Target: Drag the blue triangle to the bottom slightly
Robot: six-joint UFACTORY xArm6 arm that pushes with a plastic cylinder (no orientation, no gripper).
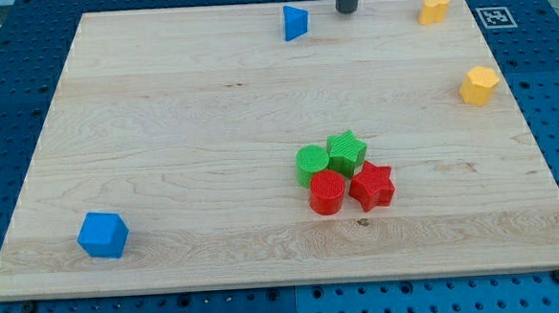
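Observation:
The blue triangle (295,22) lies near the top edge of the wooden board (163,134), a little right of centre. My tip (348,9) stands at the top edge, to the right of the blue triangle, with a small gap between them. A blue cube (103,235) sits at the bottom left.
A cluster sits right of centre: a green cylinder (311,163), a green star (346,152), a red cylinder (327,192) and a red star (373,185). Two yellow blocks lie at the right: one (434,8) at the top corner, one (479,86) near the right edge.

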